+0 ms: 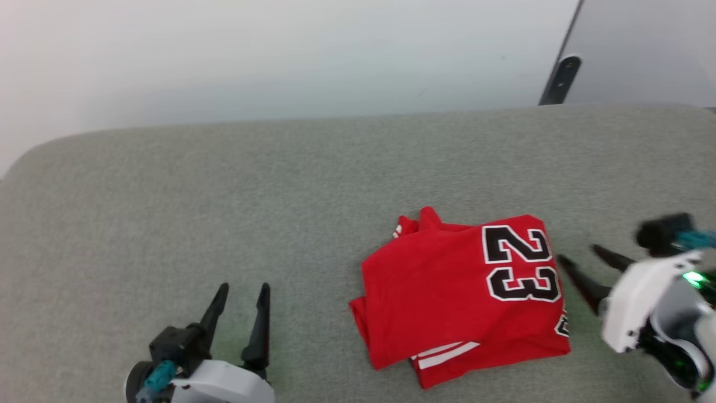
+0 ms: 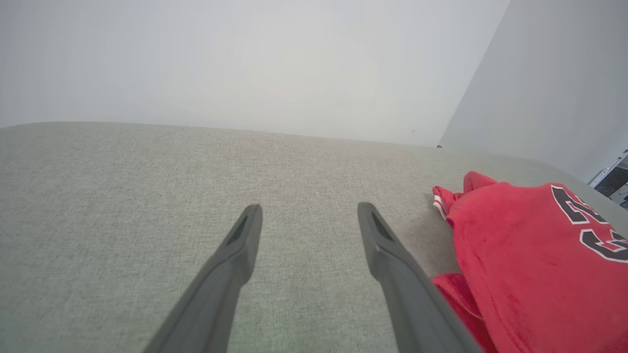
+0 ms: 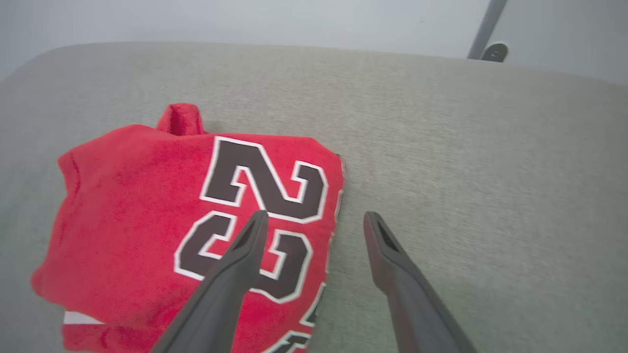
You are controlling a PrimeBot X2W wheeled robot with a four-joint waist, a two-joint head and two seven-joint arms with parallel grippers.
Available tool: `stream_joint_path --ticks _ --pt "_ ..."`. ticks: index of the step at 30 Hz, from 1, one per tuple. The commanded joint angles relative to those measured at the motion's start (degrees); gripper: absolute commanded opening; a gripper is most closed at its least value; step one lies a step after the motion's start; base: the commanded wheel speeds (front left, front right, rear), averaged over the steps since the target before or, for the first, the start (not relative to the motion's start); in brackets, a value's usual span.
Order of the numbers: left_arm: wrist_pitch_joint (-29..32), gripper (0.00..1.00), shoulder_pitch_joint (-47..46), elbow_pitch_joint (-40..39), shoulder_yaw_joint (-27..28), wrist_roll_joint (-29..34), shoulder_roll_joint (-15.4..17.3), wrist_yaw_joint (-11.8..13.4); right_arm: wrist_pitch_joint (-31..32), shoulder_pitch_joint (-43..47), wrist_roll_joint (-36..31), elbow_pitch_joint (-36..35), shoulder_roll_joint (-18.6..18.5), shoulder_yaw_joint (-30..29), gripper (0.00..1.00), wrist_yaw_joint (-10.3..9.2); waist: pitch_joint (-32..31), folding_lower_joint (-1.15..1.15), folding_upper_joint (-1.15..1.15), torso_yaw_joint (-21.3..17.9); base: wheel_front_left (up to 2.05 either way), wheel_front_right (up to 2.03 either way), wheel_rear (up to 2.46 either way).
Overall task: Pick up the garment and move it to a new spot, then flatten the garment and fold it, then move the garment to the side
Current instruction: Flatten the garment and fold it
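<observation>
Two wide-spread, empty tools are seen: the left gripper (image 1: 244,286) and the right gripper (image 1: 577,253). The folded red garment (image 1: 447,291), marked "23", is laid just beside the right gripper's tips.

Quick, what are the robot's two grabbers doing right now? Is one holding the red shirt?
Left gripper: open, holding nothing.
Right gripper: open, holding nothing, fingers by the edge of the garment.
</observation>
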Motion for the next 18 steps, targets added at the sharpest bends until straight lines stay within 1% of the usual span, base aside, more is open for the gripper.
stream_joint_path --ticks 1,5,8,13,18 --pt "0.03 1.0 -0.27 0.45 0.24 -0.23 0.49 -0.19 -1.29 1.13 -0.88 0.59 0.11 -1.19 1.0 -0.08 -1.16 0.0 0.0 -1.29 0.0 0.0 0.0" --pt "0.03 1.0 -0.24 1.82 1.45 -0.49 1.75 -0.21 -5.94 4.15 -1.94 2.8 1.62 -5.94 1.0 -0.08 -1.89 0.0 0.0 -2.52 0.0 0.0 0.0" --pt "0.03 1.0 0.57 1.84 2.51 -0.57 2.56 -0.04 -9.41 6.26 -3.23 2.98 2.99 -8.46 1.0 -0.08 -2.48 0.0 0.0 -3.21 0.0 0.0 0.0" --pt "0.03 1.0 3.52 -0.58 3.86 0.26 3.07 0.51 -15.26 9.82 -4.83 1.63 5.49 -11.43 1.0 -0.08 -4.05 0.0 0.0 -3.91 0.0 0.0 0.0" --pt "0.03 1.0 8.06 -3.84 5.06 0.81 3.4 0.73 -18.47 13.2 -7.12 -1.05 7.46 -13.04 1.0 -0.08 -5.42 0.0 0.0 -4.19 0.0 0.0 0.0"
